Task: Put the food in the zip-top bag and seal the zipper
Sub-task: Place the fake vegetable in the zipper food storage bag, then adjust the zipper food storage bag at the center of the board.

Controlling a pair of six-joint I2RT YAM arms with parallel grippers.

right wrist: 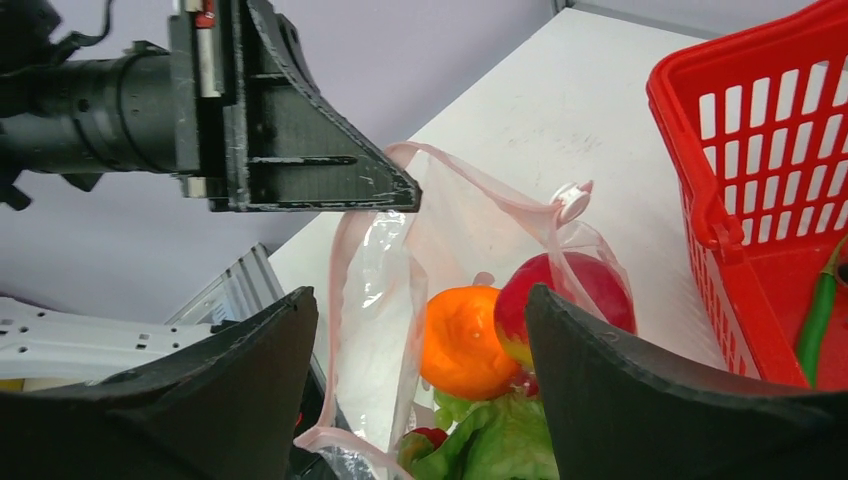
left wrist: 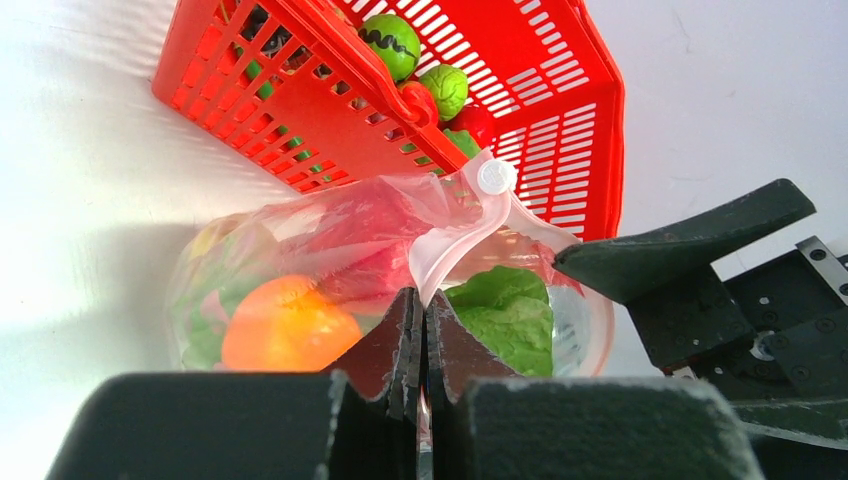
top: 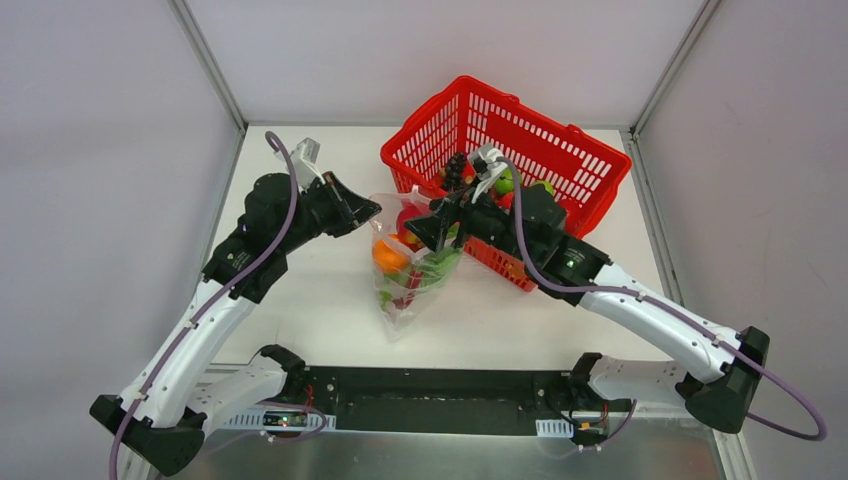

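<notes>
My left jaws are pressed together on the pink zipper strip [left wrist: 445, 250] at the mouth of the clear crinkly zip-top bag [top: 405, 290], pinching that edge. The bag lies on the white surface [top: 300, 300] in the middle, between my two arms, just left of the red plastic basket [top: 575, 165]. My right jaws stand wide apart at the right side of the mouth, gripping nothing, with one tip right at the bag's edge. Inside the bag I see a round orange fruit [left wrist: 290, 325], a round red fruit [right wrist: 570, 290] and a green leafy cabbage [left wrist: 505, 310]. A small white slider [left wrist: 495, 177] sits on the strip. Round green toy pieces [left wrist: 392, 45] lie in the basket.
</notes>
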